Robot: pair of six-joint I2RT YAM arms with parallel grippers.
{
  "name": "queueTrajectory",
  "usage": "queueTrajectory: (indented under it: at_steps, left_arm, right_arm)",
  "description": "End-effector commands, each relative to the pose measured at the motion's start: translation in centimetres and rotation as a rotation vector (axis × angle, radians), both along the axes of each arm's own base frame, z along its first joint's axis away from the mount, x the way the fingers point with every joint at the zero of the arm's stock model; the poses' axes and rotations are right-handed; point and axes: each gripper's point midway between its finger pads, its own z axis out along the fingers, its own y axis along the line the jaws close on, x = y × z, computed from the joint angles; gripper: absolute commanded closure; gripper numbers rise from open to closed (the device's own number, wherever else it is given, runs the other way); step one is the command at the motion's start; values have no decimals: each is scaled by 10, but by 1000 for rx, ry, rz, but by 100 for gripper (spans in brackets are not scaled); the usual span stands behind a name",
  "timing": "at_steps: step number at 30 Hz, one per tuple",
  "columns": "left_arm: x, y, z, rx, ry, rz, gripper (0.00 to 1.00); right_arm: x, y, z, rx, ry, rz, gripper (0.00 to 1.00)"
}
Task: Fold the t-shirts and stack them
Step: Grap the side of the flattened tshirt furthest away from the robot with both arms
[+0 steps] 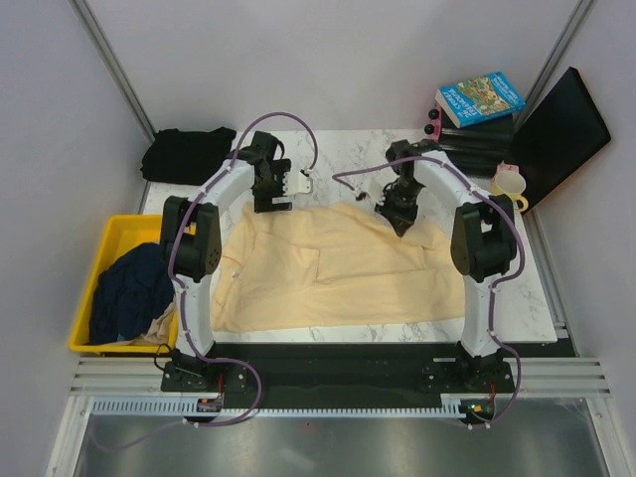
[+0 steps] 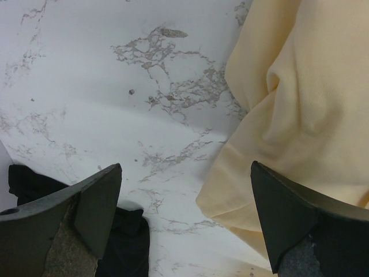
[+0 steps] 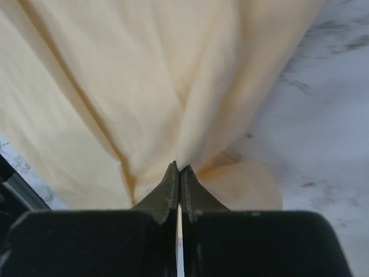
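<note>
A large cream-yellow t-shirt lies spread and rumpled on the marble table. My right gripper is at its back edge, shut on a pinched fold of the cream cloth, with the fingertips pressed together on it. My left gripper is open and empty over bare marble at the shirt's back left corner; the shirt's edge lies by its right finger. A black t-shirt lies bunched at the back left, and dark cloth shows by the left finger. A navy shirt sits in the bin.
A yellow bin stands off the table's left edge. Books, a black board and a pale cup stand at the back right.
</note>
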Motion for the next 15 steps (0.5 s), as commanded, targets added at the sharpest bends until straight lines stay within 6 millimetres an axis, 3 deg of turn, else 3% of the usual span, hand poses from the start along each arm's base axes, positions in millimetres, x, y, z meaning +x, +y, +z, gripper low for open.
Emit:
queueTrajectory:
  at_steps: [1,7,8,9,11,15]
  left_arm:
    - [6,-3,4,-7,-12,-11,0]
    - [3,-4,-1,-8,1,-14,0]
    - [4,-3,1,-11,-2,-12,0]
    - [5,-4,1,-13,-4,-13,0]
    - [5,-5,2,-18,-5,-10,0]
    - [3,-4,-1,-12,3,-15,0]
  right_arm:
    - [-76,-19,-7,-90,234,101,100]
    - [-107,-18,-19,-124,314,142,92]
    - [-113,-17,-21,-134,329,155,85]
    - [-115,-18,-21,-139,331,157,67]
    - [-115,-18,-21,-148,331,151,52]
    - [-106,-18,-14,-157,290,140,36]
